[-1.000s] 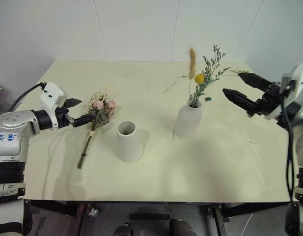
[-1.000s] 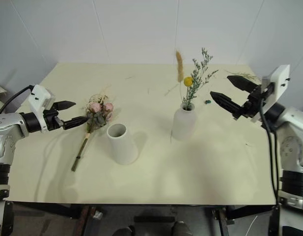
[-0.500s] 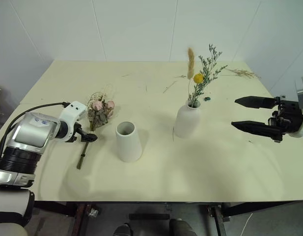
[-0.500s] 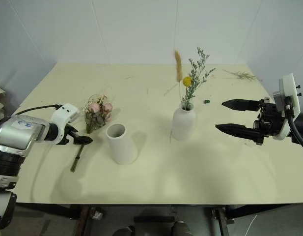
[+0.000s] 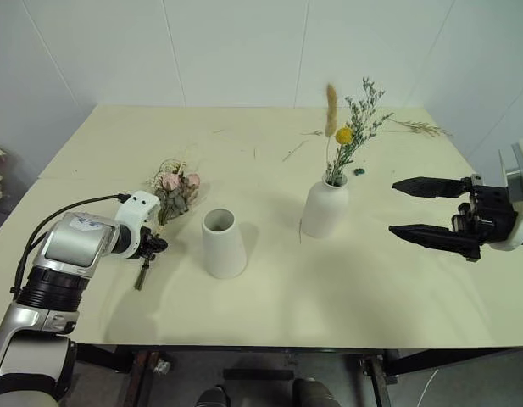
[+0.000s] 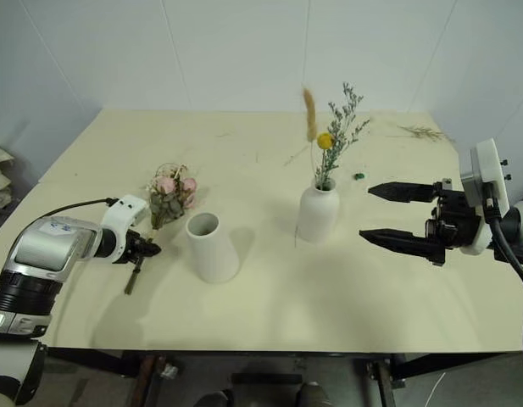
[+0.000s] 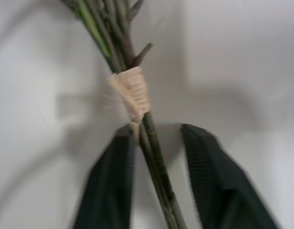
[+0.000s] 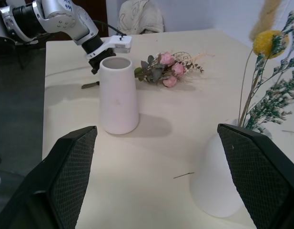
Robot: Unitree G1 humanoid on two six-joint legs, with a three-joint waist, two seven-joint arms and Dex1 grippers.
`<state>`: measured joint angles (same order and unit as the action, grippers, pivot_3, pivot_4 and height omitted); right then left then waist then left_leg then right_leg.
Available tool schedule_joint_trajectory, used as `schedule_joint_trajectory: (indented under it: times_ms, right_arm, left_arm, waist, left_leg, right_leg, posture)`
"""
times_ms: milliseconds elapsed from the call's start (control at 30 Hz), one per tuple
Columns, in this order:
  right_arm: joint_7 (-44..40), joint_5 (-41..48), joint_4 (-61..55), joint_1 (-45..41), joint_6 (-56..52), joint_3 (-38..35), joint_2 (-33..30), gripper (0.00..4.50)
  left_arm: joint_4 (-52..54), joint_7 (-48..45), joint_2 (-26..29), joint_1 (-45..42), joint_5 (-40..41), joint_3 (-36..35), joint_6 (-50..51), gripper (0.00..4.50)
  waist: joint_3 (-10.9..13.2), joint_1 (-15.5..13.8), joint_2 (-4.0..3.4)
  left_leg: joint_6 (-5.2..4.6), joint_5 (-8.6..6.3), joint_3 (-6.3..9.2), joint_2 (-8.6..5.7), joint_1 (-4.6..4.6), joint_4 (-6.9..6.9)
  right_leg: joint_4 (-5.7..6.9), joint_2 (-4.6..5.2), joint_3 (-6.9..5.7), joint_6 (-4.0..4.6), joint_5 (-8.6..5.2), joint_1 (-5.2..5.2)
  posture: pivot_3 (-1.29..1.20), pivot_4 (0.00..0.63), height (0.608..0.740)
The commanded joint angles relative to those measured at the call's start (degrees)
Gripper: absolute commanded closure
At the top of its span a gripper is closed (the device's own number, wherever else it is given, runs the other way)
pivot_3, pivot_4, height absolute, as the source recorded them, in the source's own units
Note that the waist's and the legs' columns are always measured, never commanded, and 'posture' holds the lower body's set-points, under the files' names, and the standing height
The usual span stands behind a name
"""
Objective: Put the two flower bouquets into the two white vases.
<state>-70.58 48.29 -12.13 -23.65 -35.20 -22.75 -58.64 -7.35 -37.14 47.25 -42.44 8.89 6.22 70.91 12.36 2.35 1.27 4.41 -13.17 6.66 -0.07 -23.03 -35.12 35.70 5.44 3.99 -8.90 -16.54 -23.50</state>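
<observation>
— While the rose bouquet lies left of centre, what brackets its stems?
— Left gripper, fingers apart around them. Right gripper gapes wide, empty, at right.

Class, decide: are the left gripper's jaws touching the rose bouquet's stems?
Touching. Left wrist view shows one jaw of the left gripper against the rose bouquet's stems; the other stands clear.

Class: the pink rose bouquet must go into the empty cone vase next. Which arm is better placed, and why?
Left. The left gripper straddles the rose bouquet stems beside the cone vase; the right gripper hangs open past the bottle vase.
</observation>
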Motion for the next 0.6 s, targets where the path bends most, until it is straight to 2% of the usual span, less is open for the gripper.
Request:
schedule_joint_trajectory:
  times_ms: [33, 67, 167, 233, 333, 400, 467, 600]
  right_arm:
    - [0.72, 1.51, -1.77, 0.0, 0.11, -2.32, 0.01, 0.22]
    - [0.92, 1.51, -1.67, -0.02, 0.17, -2.27, 0.09, 0.22]
    - [1.2, 1.23, -1.2, -0.07, 0.56, -1.98, 0.29, 0.22]
    - [1.61, 1.06, -0.95, -0.23, 0.63, -1.61, 0.56, 0.22]
    - [1.4, 0.67, -0.22, -0.43, 0.97, -1.44, 0.61, 0.22]
    - [1.99, 0.53, -0.01, -0.88, 0.95, -1.04, 0.96, 0.22]
    - [2.31, 0.55, 0.11, -1.21, 0.86, -0.78, 1.13, 0.22]
    - [1.93, 1.95, -0.58, -1.41, -0.87, -0.62, 0.69, 0.22]
  left_arm:
    - [-1.12, 1.93, 0.29, 0.58, -0.59, -1.99, -0.13, 4.21]
    - [-1.45, 2.52, -0.25, 0.33, -0.51, -2.89, -0.68, 4.46]
    - [-2.01, 2.97, -1.41, -0.6, 0.52, -5.32, -1.96, 4.46]
    - [-2.48, 3.53, -4.22, -1.94, 2.43, -9.75, -7.33, 4.46]
    - [-3.84, 7.38, -6.98, -3.62, 2.17, -13.27, -9.59, 4.46]
    - [-3.61, 4.09, -12.36, -4.87, 9.04, -21.95, -25.85, 4.46]
    - [-2.46, 1.34, -15.43, -5.15, 13.48, -27.23, -35.39, 4.46]
    - [3.92, -9.88, -18.02, -4.04, 26.74, -31.36, -36.35, 4.46]
  waist:
    - [0.0, 0.02, 0.0]
    - [0.0, -0.03, 0.0]
    - [0.0, -0.37, 0.0]
    - [0.01, -0.7, 0.01]
    - [0.02, -1.12, 0.06]
    - [0.01, -1.07, 0.07]
    - [0.01, -1.21, 0.09]
    - [0.0, -0.8, 0.09]
  left_leg:
    - [0.0, 0.0, 0.0, 0.0, 0.0, 0.0]
    - [0.0, 0.0, 0.0, 0.0, 0.0, 0.0]
    - [0.0, 0.0, 0.0, -0.01, -0.03, 0.0]
    - [0.01, 0.0, 0.01, -0.01, -0.04, 0.01]
    - [0.02, 0.01, 0.02, -0.02, -0.09, -0.02]
    - [0.02, 0.01, 0.02, -0.04, -0.13, -0.03]
    - [0.05, 0.01, 0.02, -0.05, -0.18, -0.03]
    - [0.08, -0.01, -0.01, -0.04, -0.21, -0.02]
  right_leg:
    - [0.0, 0.0, 0.0, 0.0, 0.0, 0.0]
    - [0.0, 0.0, 0.0, 0.0, 0.0, 0.0]
    - [-0.02, 0.01, 0.0, 0.0, 0.01, 0.0]
    - [-0.04, 0.01, 0.0, 0.0, 0.01, -0.01]
    - [-0.06, 0.02, -0.02, -0.04, 0.03, -0.01]
    - [-0.12, 0.04, -0.01, -0.08, 0.05, 0.0]
    - [-0.16, 0.09, -0.02, -0.08, 0.07, -0.02]
    - [-0.25, 0.09, -0.03, -0.09, 0.07, -0.03]
  posture:
    - [0.0, 0.15, 0.74]
    - [0.0, 0.15, 0.74]
    - [0.0, 0.15, 0.74]
    - [0.0, 0.15, 0.74]
    - [0.0, 0.15, 0.74]
    - [0.0, 0.15, 0.74]
    - [0.0, 0.15, 0.74]
    - [0.0, 0.15, 0.74]
